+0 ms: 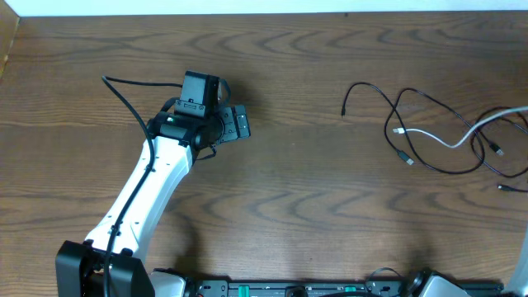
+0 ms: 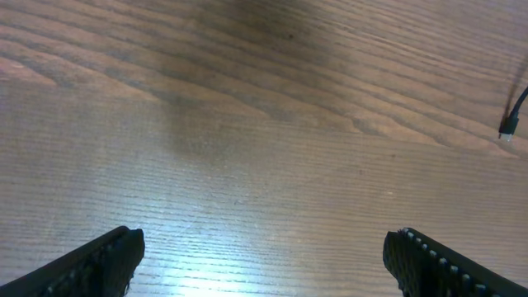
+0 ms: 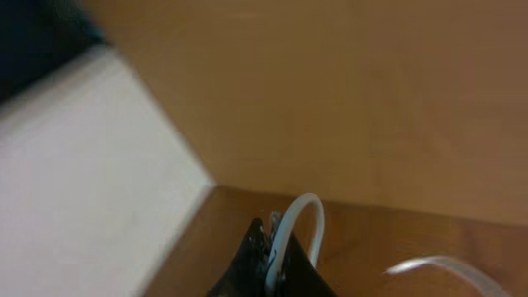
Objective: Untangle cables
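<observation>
Far left, the left arm (image 1: pixel 140 190) reaches out over the table (image 1: pixel 313 190). Its claw (image 1: pixel 238 124) is wide open with nothing in it, just hovering over bare wood. Its wrist cam catches one black plug end (image 2: pixel 509 125) way off at the right edge.

Over on the right side of the table is the tangle. The black cable (image 1: pixel 454 172) sprawls in a few loose loops, and the white cable (image 1: pixel 445 142) crosses through them and runs off the right edge of the overhead view.

The right claw (image 3: pixel 271 247) isn't in the overhead shot, but its wrist cam shows it clenched on the white cable, which arches up in a little loop right above the fingers (image 3: pixel 247 268). That cam is tilted up, mostly seeing wall.
</observation>
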Controlling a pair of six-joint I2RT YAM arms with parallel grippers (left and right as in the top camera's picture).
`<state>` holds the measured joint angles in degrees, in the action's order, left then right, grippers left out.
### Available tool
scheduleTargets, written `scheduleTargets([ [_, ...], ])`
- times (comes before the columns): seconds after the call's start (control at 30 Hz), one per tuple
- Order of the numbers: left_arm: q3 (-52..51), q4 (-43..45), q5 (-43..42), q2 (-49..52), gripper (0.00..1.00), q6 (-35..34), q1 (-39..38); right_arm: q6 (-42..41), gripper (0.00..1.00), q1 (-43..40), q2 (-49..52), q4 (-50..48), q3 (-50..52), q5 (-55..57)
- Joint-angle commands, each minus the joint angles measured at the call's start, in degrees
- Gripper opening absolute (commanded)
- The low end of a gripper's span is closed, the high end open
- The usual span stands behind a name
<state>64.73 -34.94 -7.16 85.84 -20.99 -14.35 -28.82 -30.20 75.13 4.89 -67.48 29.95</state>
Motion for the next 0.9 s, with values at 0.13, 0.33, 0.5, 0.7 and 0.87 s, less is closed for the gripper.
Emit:
scheduleTargets([
  [0.13, -0.02, -0.35, 0.35, -0.11, 0.98, -0.13, 0.31, 2.45, 0.01, -4.02, 8.22, 1.64, -0.33, -1.27],
  [0.33, -0.02, -0.63, 0.35, -0.11, 0.98, -0.13, 0.31, 4.57, 0.45, -4.15, 10.34, 1.55, -0.33, -13.42],
  [0.5, -0.02, -0.63, 0.37, -0.11, 0.98, -0.13, 0.31, 5.27, 0.99, -4.11, 10.32, 9.11, -0.35, -29.75],
  [0.7, -0.02, -0.59, 0.37, -0.11, 0.98, -0.13, 0.31, 5.27, 0.99, -2.51, 11.56, 25.33, -0.22, -46.82],
  [0.87, -0.02, -0.59, 0.37, -0.11, 0.98, -0.13, 0.31, 12.44, 0.99, 1.66, 16.04, 30.08, -0.22, -47.04],
])
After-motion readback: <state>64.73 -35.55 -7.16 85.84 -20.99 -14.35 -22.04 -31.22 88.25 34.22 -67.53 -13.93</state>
